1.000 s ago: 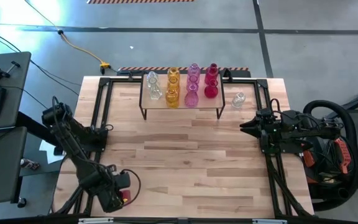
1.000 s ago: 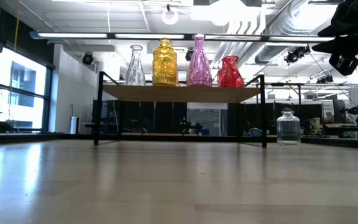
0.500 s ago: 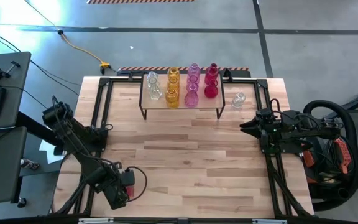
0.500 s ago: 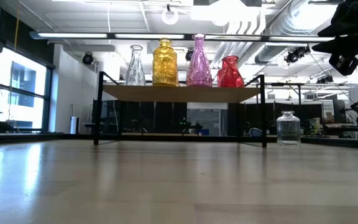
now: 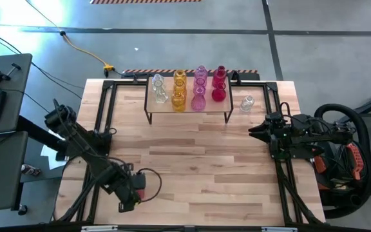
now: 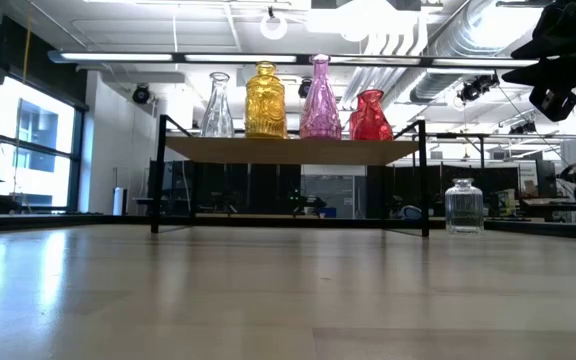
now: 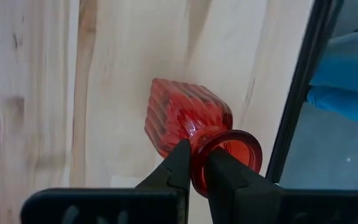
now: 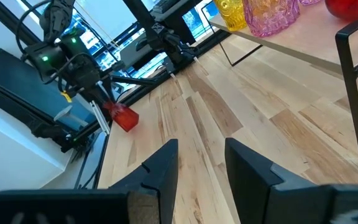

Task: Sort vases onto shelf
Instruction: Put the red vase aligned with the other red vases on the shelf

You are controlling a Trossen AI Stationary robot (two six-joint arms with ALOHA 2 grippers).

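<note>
Near the front left corner of the surface point(image 5: 192, 161), the left pincer point(image 7: 194, 167) is clamping its two dark fingers point(image 7: 178, 163) tight on the flared rim of a red ribbed vase point(image 7: 182, 118), one finger inside the mouth and one outside. From the left wrist view, that vase is lying tilted, its square body pointing away over the pale planks, close to the black frame edge of the surface. The right wrist view is showing the same red vase point(image 8: 124, 117) hanging from the far arm, slightly above or at the wood; whether it is touching cannot be told.

Toward the back middle of the surface, the shelf point(image 5: 189, 109) is carrying the sorted vases point(image 5: 187, 87) in coloured columns: clear at the left, then amber-yellow, pink, and red at the right. From the low view, a clear one point(image 6: 217, 105), an amber one point(image 6: 265, 101), a pink one point(image 6: 320, 98) and a red one point(image 6: 370, 117) are standing upright along the front of the wooden top. A clear squat vase point(image 5: 247, 102) is standing on the surface just beside the shelf's right end, apart from its legs.

At the right edge, the right pincer point(image 5: 255, 132) is hovering with its fingers point(image 8: 163, 163) parted partway and gripping nothing, pointing across toward the left side.
</note>
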